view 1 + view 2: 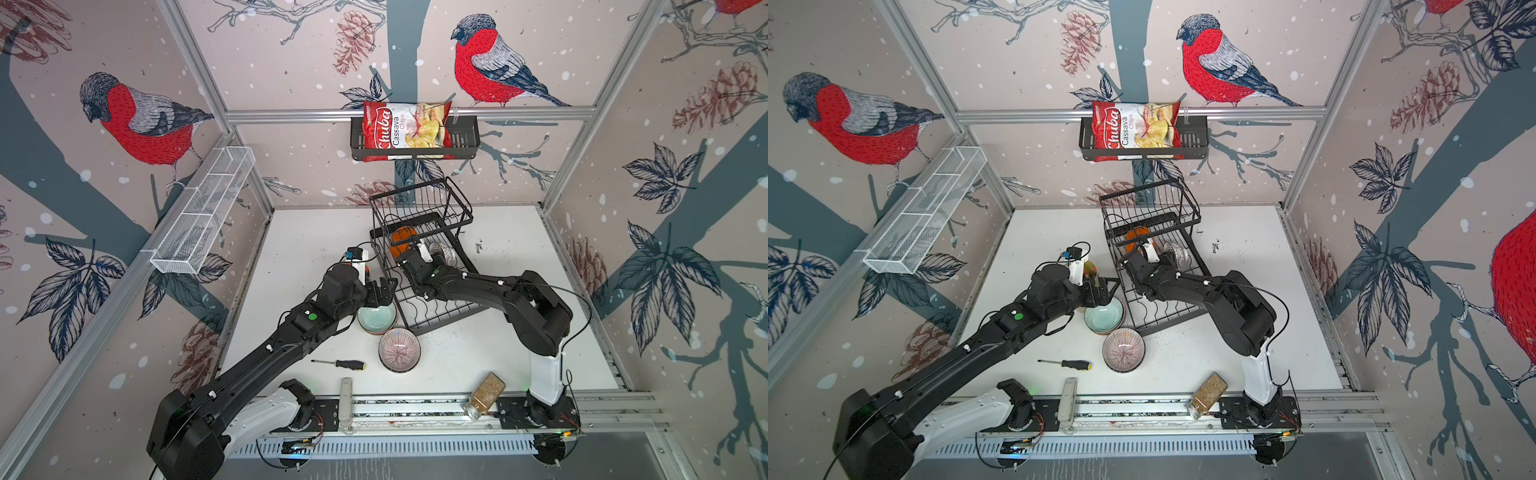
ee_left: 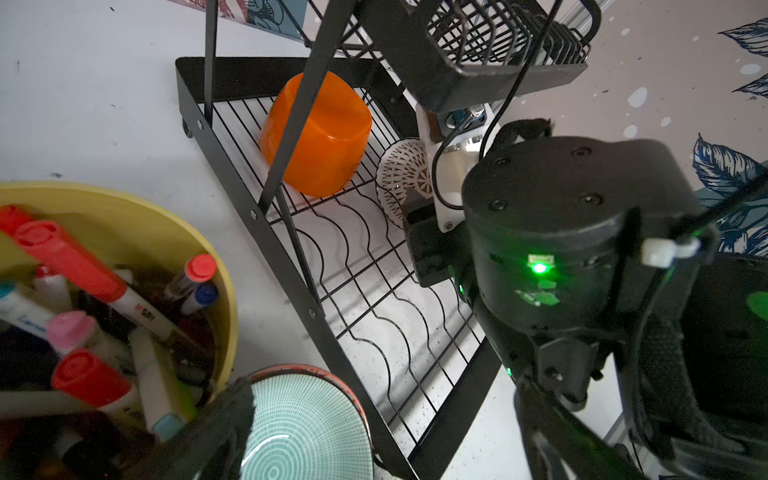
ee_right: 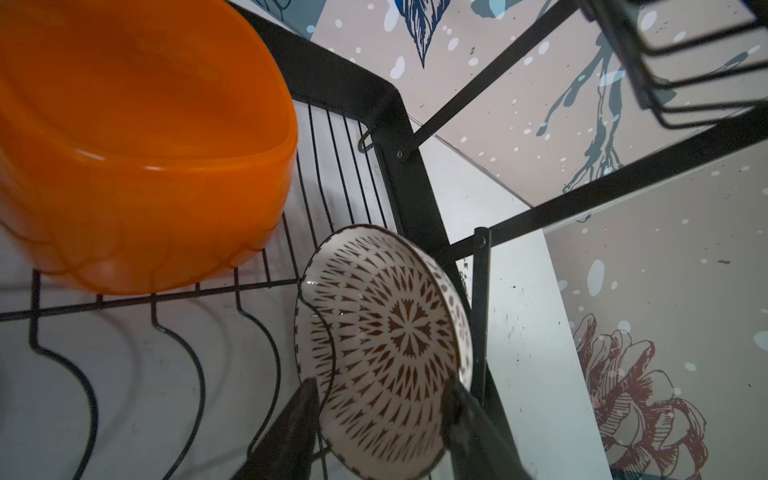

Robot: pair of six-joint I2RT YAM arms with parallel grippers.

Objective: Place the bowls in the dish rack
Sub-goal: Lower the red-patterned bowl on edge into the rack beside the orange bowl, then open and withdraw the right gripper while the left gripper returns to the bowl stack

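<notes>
The black wire dish rack [image 1: 451,318] [image 2: 249,208] stands mid-table. On its lower tray the orange bowl [image 1: 401,243] [image 3: 137,145] lies tipped. Beside it the brown-patterned white bowl [image 1: 442,251] [image 3: 386,345] stands on edge against a rack post. My right gripper [image 1: 434,259] [image 3: 380,407] reaches into the rack, jaws partly apart, with the brown-patterned bowl showing beyond them. My left gripper [image 1: 383,293] [image 2: 382,436] is wide open over the far rim of the pale teal bowl [image 1: 376,318] [image 2: 299,436], which is nested in a red-rimmed bowl. The pink-striped bowl [image 1: 400,349] sits nearer on the table.
A yellow cup of markers [image 2: 145,199] stands close by the left gripper and the teal bowl. A screwdriver [image 1: 340,364] lies in front, a spice jar [image 1: 486,395] by the front rail. A wall basket with chips [image 1: 415,133] and a white mesh shelf [image 1: 203,212] hang higher up.
</notes>
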